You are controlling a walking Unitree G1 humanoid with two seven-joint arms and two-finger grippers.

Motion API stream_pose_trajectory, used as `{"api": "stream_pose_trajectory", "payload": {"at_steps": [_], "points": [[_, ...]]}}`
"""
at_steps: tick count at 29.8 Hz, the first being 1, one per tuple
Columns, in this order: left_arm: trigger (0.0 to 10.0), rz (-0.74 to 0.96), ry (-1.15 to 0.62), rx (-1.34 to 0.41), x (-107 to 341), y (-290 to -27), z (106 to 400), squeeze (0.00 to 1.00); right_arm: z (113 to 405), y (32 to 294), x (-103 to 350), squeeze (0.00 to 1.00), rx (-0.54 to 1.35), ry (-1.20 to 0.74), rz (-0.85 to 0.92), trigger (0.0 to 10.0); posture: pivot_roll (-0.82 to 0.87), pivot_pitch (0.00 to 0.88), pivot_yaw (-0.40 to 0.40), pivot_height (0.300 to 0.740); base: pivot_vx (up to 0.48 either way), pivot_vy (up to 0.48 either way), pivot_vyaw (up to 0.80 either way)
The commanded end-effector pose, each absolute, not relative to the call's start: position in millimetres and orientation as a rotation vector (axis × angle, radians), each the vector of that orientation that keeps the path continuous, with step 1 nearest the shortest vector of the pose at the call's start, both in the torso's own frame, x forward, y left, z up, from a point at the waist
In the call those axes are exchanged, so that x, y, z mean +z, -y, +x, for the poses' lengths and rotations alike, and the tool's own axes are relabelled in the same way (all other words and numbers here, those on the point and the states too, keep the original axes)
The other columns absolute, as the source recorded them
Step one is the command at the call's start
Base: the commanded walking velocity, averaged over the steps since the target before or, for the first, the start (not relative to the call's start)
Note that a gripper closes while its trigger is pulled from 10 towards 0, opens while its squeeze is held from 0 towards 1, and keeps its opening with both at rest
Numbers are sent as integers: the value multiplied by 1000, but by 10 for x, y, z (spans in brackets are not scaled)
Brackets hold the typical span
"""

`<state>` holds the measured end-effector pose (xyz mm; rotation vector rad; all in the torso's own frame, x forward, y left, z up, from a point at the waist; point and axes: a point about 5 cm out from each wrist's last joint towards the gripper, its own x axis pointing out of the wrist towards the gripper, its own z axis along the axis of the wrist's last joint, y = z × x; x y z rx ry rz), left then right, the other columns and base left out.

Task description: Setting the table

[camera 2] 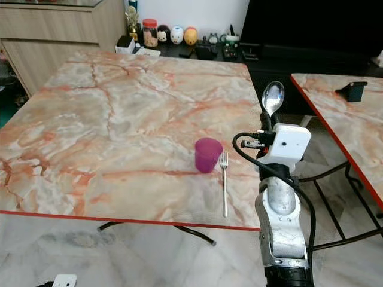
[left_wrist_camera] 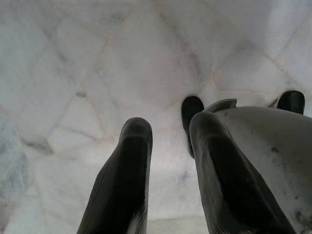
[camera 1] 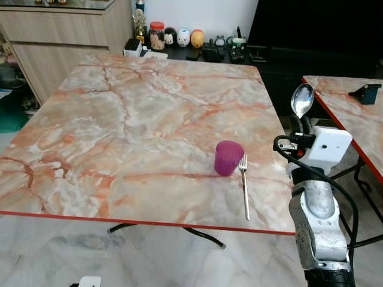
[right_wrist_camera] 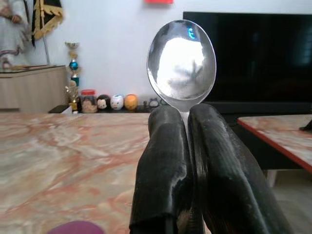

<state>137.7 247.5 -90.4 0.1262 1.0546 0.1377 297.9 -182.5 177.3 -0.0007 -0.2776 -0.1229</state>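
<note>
Gripping a spoon (right_wrist_camera: pixel 181 61) by the neck, the right gripper (right_wrist_camera: pixel 184 127) has its two black fingers (right_wrist_camera: pixel 163 161) pressed together on the handle, bowl sticking straight up above the fingertips, shiny inside facing the wrist camera. Landmark is the purple cup (camera 1: pixel 228 157): it stands on the marble table (camera 1: pixel 131 113), toward the near right part of the top. Fork (camera 1: pixel 244 185) lies flat just beside the cup on its right, tines at cup level and pointing away from the robot, handle running back toward the table's red near edge; touching the cup or not, can't tell. Right gripper with the spoon is raised to the right of the cup and fork, about over the table's right edge, silver forearm (camera 1: pixel 320 233) coming up from below, white wrist box (camera 1: pixel 327 147) under the spoon. Well beyond the cup, past the far table edge, a low shelf has a red-lid jar (camera 1: pixel 157 35), small round figurines (camera 1: pixel 183 37) and a trophy (camera 1: pixel 139 23); dark TV (right_wrist_camera: pixel 253 53) sits to the right of those. Wooden cabinet (camera 1: pixel 66 36) stands far left of the cup. Second marble table (camera 1: pixel 353 113) is off to the right of the cup with a small dark object (camera 1: pixel 366 93) on it. Left gripper (left_wrist_camera: pixel 168 136) hangs low over pale marble floor (left_wrist_camera: pixel 97 73), well below cup level, fingers parted with a clear gap, nothing between them; a grey robot part (left_wrist_camera: pixel 273 151) is next to one finger.
</note>
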Motion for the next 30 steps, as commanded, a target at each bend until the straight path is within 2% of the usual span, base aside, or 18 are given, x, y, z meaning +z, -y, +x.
{"api": "stream_pose_trajectory", "payload": {"at_steps": [1,8,13,18,30], "points": [[10000,119,-1072,138,-927,-2478,1309,0,3005,1835,1793,0,-127,281,0,10000,106,0,-85,715,0,0,0],[10000,118,-1066,132,-923,-2476,1320,0,3019,1832,1804,0,-125,285,3,10000,106,0,-84,715,0,0,0],[10000,110,-1062,136,-921,-2475,1324,0,3030,1841,1803,0,-127,279,17,10000,105,0,-85,715,0,-256,0],[10000,104,-1060,138,-921,-2469,1330,0,3045,1855,1827,0,-130,296,19,10000,105,0,-86,715,0,-310,-549],[10000,92,-1053,142,-921,-2459,1336,0,3070,1848,1852,0,-122,302,13,10000,105,0,-93,715,0,-340,0]]}}
